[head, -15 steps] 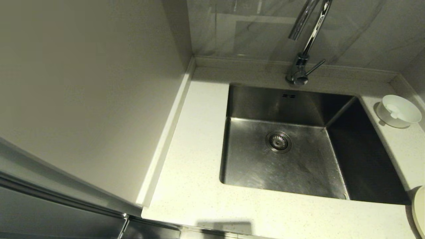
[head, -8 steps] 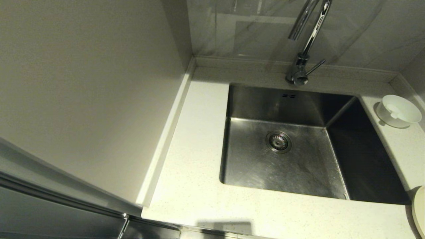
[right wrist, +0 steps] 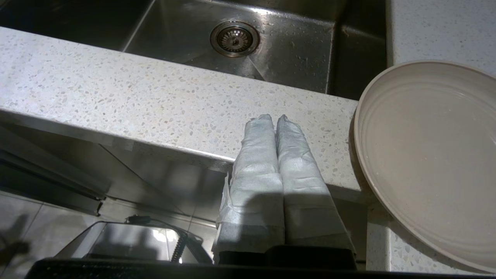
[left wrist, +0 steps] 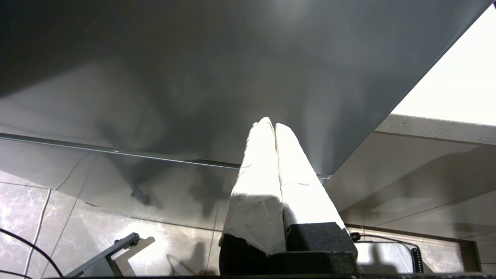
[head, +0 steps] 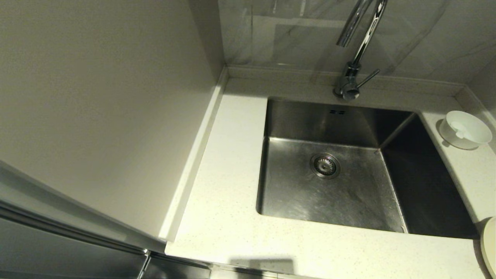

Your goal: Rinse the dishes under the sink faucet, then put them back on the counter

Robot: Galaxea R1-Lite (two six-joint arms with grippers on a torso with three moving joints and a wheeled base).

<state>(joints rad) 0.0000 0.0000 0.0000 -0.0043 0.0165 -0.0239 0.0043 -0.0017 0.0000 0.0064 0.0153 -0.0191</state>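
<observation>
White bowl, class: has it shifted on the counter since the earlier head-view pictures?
No. The white bowl sits at the same spot on the counter, just right of the sink and its far right corner.

The counter (head: pixel 224 217) goes around the sink (head: pixel 329 193). A white bowl (head: pixel 465 130) sits right of the sink. A plate (right wrist: pixel 426 155) lies nearer the front edge.

A tall plain panel (head: pixel 97 108) stood along the left of the worktop, reaching up past the top of the head view. Behind, glossy marbled wall tiles (head: pixel 294 35) caught pale reflections. Down below, marbled floor tiles (left wrist: pixel 46 217) showed, with a coiled black cable (left wrist: pixel 415 259) lying near the cabinet base.
</observation>
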